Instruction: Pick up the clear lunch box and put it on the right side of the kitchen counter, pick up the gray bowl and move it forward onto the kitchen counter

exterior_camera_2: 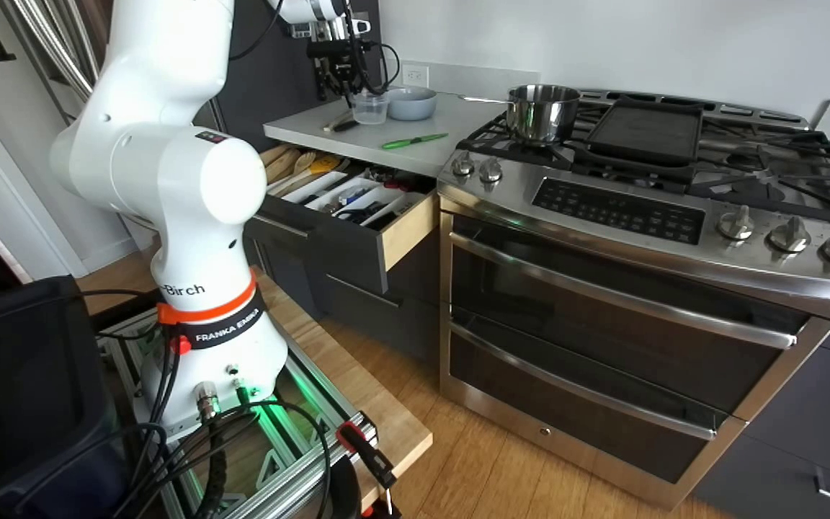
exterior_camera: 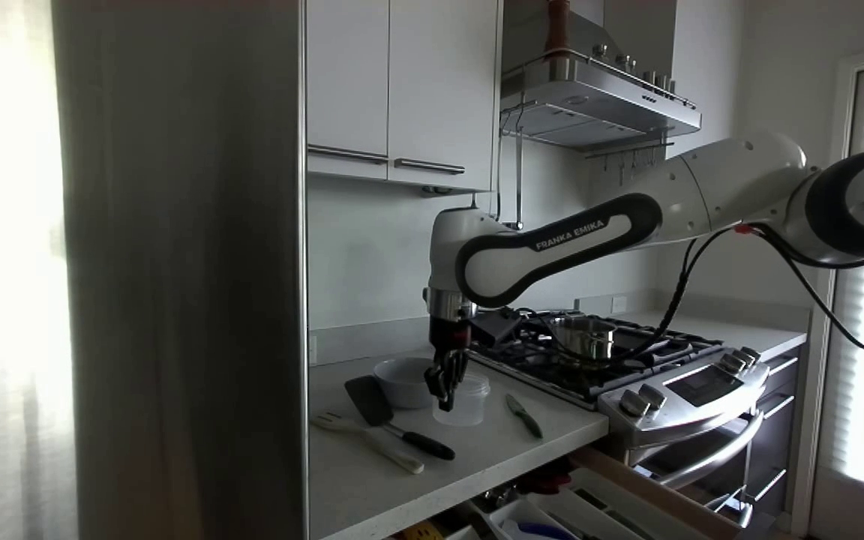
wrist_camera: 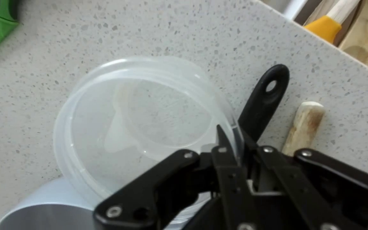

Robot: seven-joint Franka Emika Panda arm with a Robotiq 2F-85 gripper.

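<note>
The pale speckled counter (exterior_camera: 492, 442) before me carries a clear plastic lunch box (exterior_camera: 468, 409), gray round bowl (exterior_camera: 399, 385) at its ten o'clock, black spatula (exterior_camera: 372, 403) and wooden turner (exterior_camera: 385, 448) towards eight, green utensil (exterior_camera: 526, 418) at three.

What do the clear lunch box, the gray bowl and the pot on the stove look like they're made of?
The clear lunch box is probably thin, glossy plastic: the speckled counter shows through it. The gray bowl could be ceramic or plastic: smooth, even-toned wall, soft sheen. The pot is likely polished stainless steel, judging by its mirror-like reflections.
</note>
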